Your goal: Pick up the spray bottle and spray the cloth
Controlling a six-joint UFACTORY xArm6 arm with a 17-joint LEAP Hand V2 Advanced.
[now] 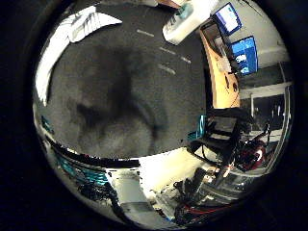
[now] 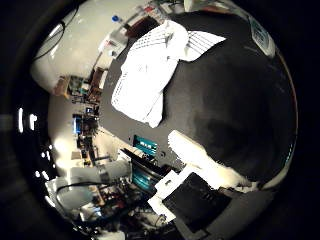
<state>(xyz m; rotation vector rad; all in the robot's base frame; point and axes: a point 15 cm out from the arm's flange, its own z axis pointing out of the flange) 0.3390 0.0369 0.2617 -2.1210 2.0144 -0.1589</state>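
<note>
A white spray bottle (image 1: 188,19) stands on the dark tabletop (image 1: 115,96), away from my hand; the thumb side view shows it small near the table's far edge (image 2: 262,38). A crumpled white cloth (image 2: 150,65) lies on the same table beside it, and its edge shows in the little finger side view (image 1: 82,24). My right hand (image 2: 205,160) hovers above the table, with one white finger reaching out straight. Its shadow with spread fingers falls on the tabletop below. The hand holds nothing.
Beyond the table edge there are monitors (image 1: 241,53), a wooden desk (image 1: 223,82) and black chairs (image 1: 226,135). Cluttered shelves and equipment (image 2: 85,90) stand past the table's other side.
</note>
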